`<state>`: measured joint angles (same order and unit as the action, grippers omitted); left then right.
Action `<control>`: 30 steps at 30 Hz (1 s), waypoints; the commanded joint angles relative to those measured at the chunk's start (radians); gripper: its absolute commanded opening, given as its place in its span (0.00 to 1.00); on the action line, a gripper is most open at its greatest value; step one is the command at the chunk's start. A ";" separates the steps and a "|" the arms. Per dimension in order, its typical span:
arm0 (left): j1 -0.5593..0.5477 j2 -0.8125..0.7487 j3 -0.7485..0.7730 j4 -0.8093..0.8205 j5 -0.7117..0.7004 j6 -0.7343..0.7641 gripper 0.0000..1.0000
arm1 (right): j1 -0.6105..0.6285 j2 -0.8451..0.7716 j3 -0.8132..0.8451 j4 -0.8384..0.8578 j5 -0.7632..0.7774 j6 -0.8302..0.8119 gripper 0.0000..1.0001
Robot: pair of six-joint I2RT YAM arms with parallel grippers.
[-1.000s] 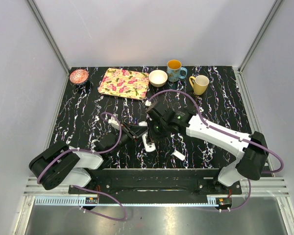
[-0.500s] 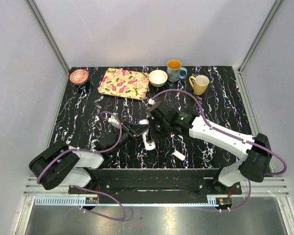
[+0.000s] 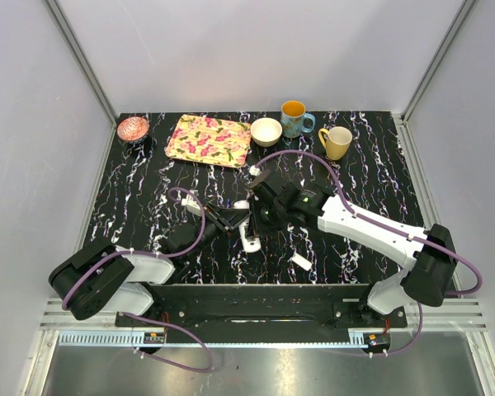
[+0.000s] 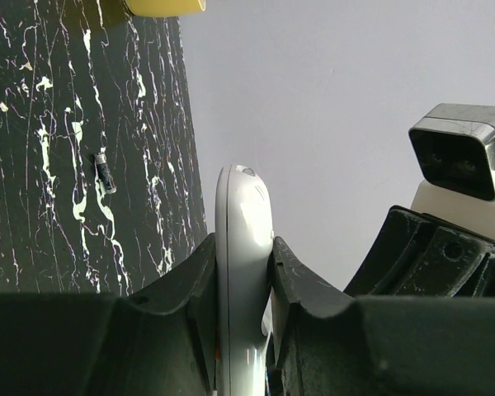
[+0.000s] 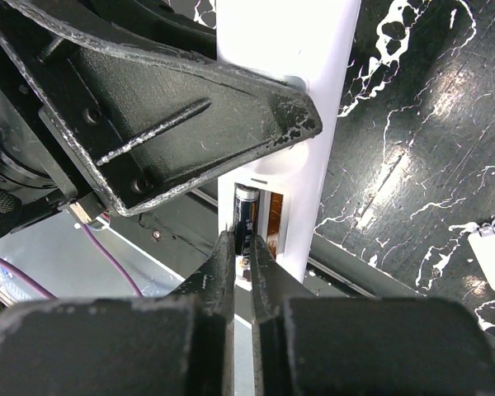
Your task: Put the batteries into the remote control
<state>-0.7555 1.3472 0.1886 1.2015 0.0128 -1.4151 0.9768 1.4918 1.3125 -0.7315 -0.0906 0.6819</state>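
Remote control point(image 4: 242, 216) sits clamped in the left claw point(image 4: 243, 262), just ahead of the right claw point(image 5: 242, 252), which pinches a battery point(image 5: 246, 205) in the remote's open slot point(image 5: 274, 224).

My left arm point(image 3: 140, 268) lies low and reaches forward to mid-table, its gripper point(image 4: 243, 264) clamped tight on the remote control point(image 4: 241, 206), one finger point(image 4: 293, 272) pressed on each side. My right arm point(image 3: 363, 224) stretches in from the right with the wrist tipped down. Its gripper point(image 5: 242, 247) sits just beside the left one, fingers almost together, pinching the end of a battery point(image 5: 246, 206).
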 commanded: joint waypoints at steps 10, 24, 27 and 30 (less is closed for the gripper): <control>-0.041 -0.028 0.058 0.463 0.019 -0.054 0.00 | 0.003 0.021 0.001 0.242 -0.028 0.018 0.16; -0.042 -0.025 0.045 0.463 0.018 -0.064 0.00 | 0.005 0.041 0.008 0.247 -0.044 0.004 0.29; -0.042 -0.028 0.040 0.463 0.012 -0.064 0.00 | 0.005 0.038 0.010 0.239 -0.046 0.002 0.34; -0.042 -0.031 0.028 0.463 0.003 -0.056 0.00 | 0.003 0.027 0.014 0.218 -0.049 -0.001 0.37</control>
<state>-0.7593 1.3472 0.1883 1.2018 -0.0170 -1.4178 0.9741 1.5040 1.3064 -0.6640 -0.1223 0.6788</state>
